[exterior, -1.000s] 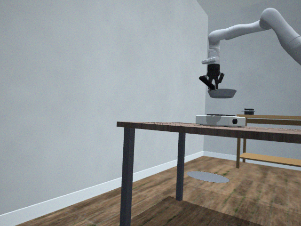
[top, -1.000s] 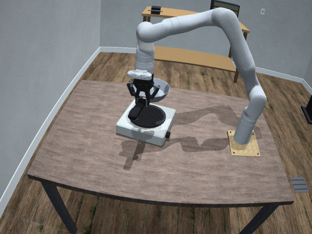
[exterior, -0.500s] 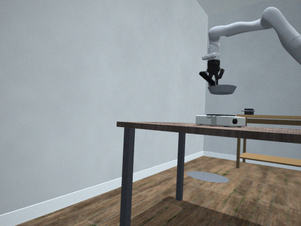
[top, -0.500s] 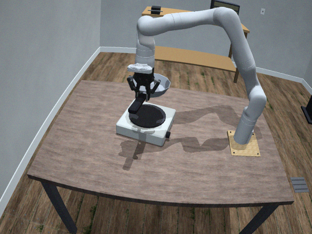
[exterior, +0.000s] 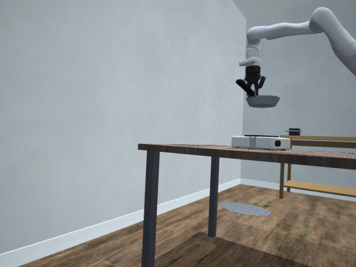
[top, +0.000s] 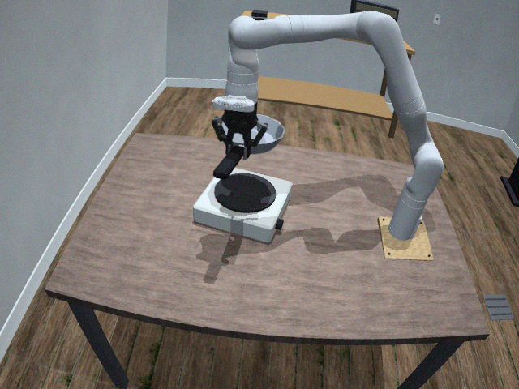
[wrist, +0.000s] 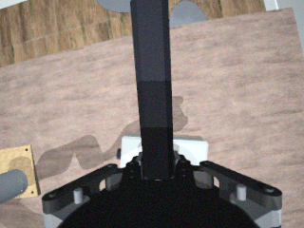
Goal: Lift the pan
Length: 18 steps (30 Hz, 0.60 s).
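Note:
The grey pan (top: 268,134) hangs in the air, well above the white hot plate (top: 242,203) with its black round top. My gripper (top: 238,151) is shut on the pan's black handle (top: 227,164), near where the handle meets the bowl. In the side view the pan (exterior: 263,100) hangs far above the hot plate (exterior: 261,142), with the gripper (exterior: 254,92) at its left rim. In the wrist view the handle (wrist: 153,85) runs straight up from between my fingers, with the hot plate (wrist: 190,148) far below. Nothing but the pan touches the hand.
The arm's base stands on a tan mounting plate (top: 405,245) at the right of the wooden table (top: 268,251). A wooden shelf unit (top: 327,91) stands behind the table. A small black box (exterior: 294,131) sits on the shelf unit's top.

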Each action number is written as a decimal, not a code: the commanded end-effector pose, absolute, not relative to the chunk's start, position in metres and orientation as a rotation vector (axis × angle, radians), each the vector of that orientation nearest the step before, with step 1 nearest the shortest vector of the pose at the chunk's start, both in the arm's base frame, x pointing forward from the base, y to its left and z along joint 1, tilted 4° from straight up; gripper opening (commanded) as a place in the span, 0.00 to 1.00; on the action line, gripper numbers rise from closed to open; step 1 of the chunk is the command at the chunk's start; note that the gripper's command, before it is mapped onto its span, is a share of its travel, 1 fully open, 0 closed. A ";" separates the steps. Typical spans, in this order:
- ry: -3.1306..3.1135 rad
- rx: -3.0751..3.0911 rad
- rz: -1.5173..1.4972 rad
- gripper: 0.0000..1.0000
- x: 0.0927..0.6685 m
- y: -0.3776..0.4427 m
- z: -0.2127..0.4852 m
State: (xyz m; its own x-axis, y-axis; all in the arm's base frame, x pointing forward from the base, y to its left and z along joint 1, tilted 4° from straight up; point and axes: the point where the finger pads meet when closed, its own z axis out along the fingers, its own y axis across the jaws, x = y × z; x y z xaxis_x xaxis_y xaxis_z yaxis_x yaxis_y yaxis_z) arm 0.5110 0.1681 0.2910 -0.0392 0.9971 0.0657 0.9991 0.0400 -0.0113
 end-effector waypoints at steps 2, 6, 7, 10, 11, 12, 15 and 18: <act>-2.227 -2.141 -0.069 0.00 0.513 0.168 0.300; -2.227 -2.141 -0.069 0.00 0.513 0.168 0.307; -2.227 -2.141 -0.069 0.00 0.513 0.168 0.309; -2.227 -2.141 -0.069 0.00 0.513 0.168 0.312; -2.227 -2.141 -0.069 0.00 0.513 0.168 0.312; -2.227 -2.141 -0.070 0.00 0.513 0.167 0.314; -2.227 -2.141 -0.070 0.00 0.513 0.167 0.319; -2.227 -2.141 -0.070 0.00 0.513 0.167 0.324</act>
State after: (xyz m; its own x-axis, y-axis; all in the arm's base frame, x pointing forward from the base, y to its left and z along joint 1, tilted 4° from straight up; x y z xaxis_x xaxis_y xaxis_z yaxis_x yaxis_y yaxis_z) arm 0.5118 0.1664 0.3190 -0.0390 0.9970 0.0661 0.9992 0.0397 -0.0101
